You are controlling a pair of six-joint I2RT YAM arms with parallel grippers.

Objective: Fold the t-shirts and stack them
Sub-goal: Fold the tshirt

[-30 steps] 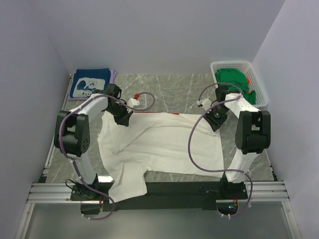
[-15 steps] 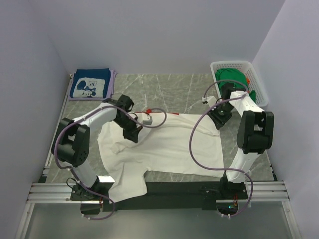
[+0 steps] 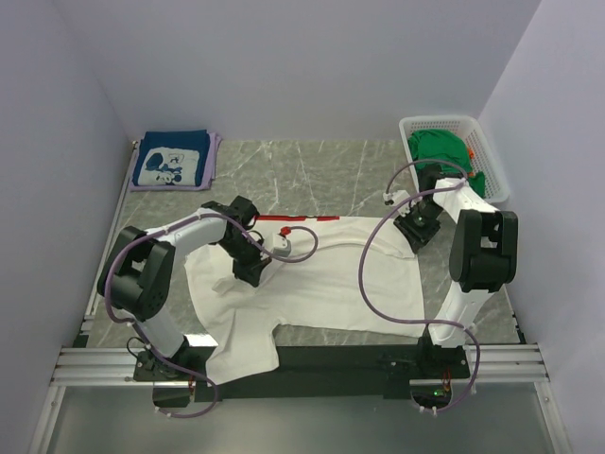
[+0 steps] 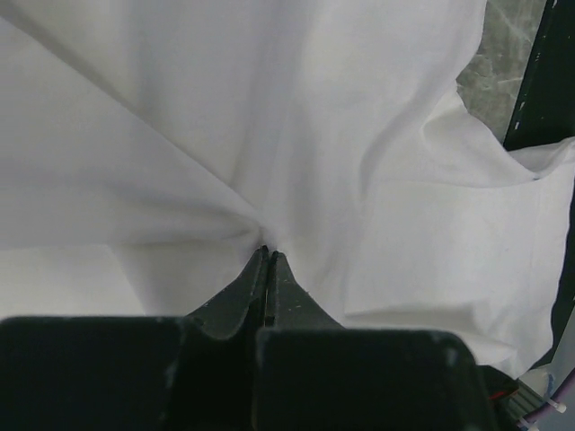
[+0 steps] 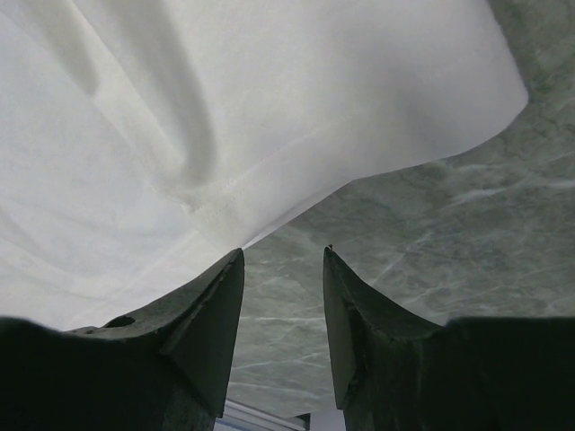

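Nearest the arm bases, one flap of the large, soft white t-shirt (image 3: 321, 284) lay over the black bar (image 3: 359, 359) at the near edge. The rest of it was spread, wrinkled, across the grey marble-patterned table (image 3: 331, 165). In its left half, the left gripper (image 4: 266, 255) had its jaws pressed together on a pinch of that cloth, with creases radiating from the tips. Further right, the right gripper (image 5: 282, 269) hung with jaws apart and empty over bare table, just beside the shirt's hemmed corner. Beyond, a folded navy t-shirt with white cartoon print (image 3: 170, 163) sat in the far left corner. Crumpled green t-shirts (image 3: 437, 147) filled the white plastic lattice basket (image 3: 494, 170) at far right. The step looked like an early fold of the white one. Next, the right jaws would need to drop onto that corner and close, so both arms could carry the cloth over together.
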